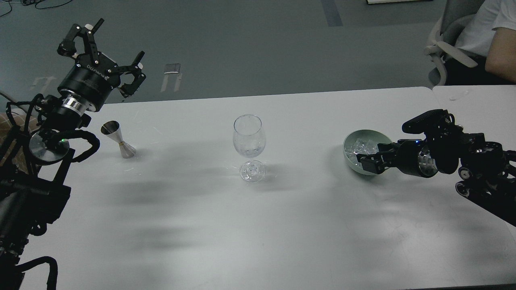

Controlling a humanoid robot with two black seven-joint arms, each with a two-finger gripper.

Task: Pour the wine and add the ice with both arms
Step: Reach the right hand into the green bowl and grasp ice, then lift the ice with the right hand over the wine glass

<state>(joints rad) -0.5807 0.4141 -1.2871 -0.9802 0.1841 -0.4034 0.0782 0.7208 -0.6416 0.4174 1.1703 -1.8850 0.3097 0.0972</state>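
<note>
Clear ice (360, 146) heaped in pale green bowl (350, 155), nothing in upright wine glass (249, 139)

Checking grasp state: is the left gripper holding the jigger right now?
No. The left gripper is raised with its fingers spread and empty, while the jigger stands upright on the table below it.

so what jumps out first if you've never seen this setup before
The wine glass stands alone at the middle of the white table. At right, the right gripper reaches into a pale green bowl of ice. At left, the left gripper hangs open and raised, above a steel jigger.
</note>
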